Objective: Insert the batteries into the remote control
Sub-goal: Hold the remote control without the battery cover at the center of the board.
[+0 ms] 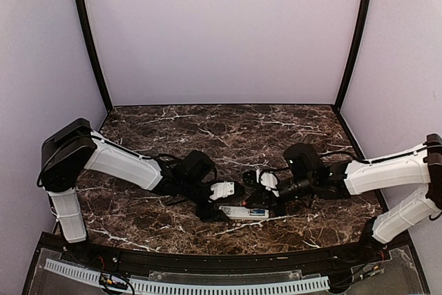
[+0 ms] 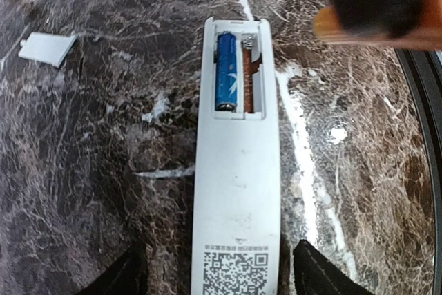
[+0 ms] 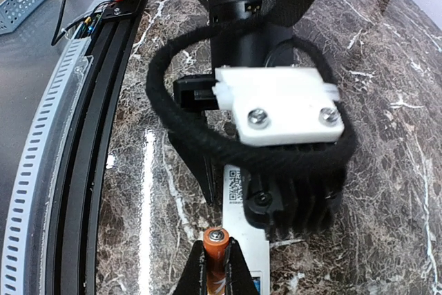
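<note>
1. The remote control lies back up on the marble table, with its battery recess uncovered.
2. A blue battery sits in one slot of the recess. The slot beside it shows its spring and a bare floor.
3. The left gripper is open, its jaws standing on either side of the remote's QR-code label end with a gap on each side.
4. The right gripper is clamped on the orange battery, near the recess end of the remote.
5. The small pale cover lies flat on the table, well apart from the remote, on the blue battery's side.
</note>
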Tool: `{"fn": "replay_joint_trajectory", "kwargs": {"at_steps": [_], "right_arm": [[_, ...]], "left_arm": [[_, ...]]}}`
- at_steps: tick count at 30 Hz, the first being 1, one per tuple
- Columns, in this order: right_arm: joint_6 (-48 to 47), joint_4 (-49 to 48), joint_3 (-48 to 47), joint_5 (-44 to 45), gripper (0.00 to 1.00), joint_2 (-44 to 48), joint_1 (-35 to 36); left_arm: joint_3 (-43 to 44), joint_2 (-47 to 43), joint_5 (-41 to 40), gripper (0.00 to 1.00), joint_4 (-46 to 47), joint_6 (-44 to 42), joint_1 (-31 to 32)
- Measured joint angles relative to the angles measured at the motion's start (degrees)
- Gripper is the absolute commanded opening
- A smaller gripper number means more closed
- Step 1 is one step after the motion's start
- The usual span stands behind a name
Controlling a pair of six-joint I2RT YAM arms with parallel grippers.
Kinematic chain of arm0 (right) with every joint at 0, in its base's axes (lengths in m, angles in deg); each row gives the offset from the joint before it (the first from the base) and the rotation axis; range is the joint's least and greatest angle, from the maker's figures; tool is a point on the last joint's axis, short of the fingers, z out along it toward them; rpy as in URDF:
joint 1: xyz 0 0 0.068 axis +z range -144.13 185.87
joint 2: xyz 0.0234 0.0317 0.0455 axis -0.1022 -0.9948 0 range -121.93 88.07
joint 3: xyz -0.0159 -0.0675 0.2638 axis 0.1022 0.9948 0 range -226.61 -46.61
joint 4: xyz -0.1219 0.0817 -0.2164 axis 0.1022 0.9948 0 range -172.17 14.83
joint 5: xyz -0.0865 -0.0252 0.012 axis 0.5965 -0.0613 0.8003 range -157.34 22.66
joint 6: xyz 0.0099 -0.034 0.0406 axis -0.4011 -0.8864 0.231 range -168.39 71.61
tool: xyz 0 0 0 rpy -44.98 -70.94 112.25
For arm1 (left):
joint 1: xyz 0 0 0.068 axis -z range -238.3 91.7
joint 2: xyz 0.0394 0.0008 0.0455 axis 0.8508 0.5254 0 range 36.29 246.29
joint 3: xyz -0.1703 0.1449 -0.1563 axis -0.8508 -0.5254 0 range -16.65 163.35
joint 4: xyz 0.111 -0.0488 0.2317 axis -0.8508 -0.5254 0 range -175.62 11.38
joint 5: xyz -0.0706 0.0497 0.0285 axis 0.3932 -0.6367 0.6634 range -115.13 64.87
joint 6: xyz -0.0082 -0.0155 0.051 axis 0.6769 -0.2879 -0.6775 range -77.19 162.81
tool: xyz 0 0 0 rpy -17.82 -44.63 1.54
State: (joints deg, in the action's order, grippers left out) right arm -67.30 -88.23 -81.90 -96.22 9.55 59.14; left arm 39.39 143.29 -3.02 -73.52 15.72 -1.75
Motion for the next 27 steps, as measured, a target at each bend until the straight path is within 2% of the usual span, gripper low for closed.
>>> {"fn": "replay_joint_trajectory", "kwargs": {"at_steps": [5, 10, 12, 21, 27], "right_arm": [[-1.70, -1.22, 0.28, 0.55, 0.00, 0.85, -0.15], [-3.28, -1.11, 0.28, 0.17, 0.00, 0.28, -0.15], [-3.80, -1.01, 0.26, -0.24, 0.00, -0.48, -0.15], [-6.45, 0.09, 0.15, -1.66, 0.00, -2.08, 0.50], [-8.22, 0.11, -2.19, -0.81, 0.00, -6.75, 3.15]], "left_arm": [[0.28, 1.20, 0.02, 0.53, -0.96, -0.42, 0.02], [1.57, 1.20, 0.46, 0.30, -4.42, -1.25, 0.02], [2.21, 1.20, 0.79, 0.26, -6.05, -1.60, 0.04], [3.87, 0.81, 1.38, 0.25, -12.52, -4.92, -2.16], [7.56, 0.81, 0.37, 0.25, -19.63, -9.92, -3.06]]}}
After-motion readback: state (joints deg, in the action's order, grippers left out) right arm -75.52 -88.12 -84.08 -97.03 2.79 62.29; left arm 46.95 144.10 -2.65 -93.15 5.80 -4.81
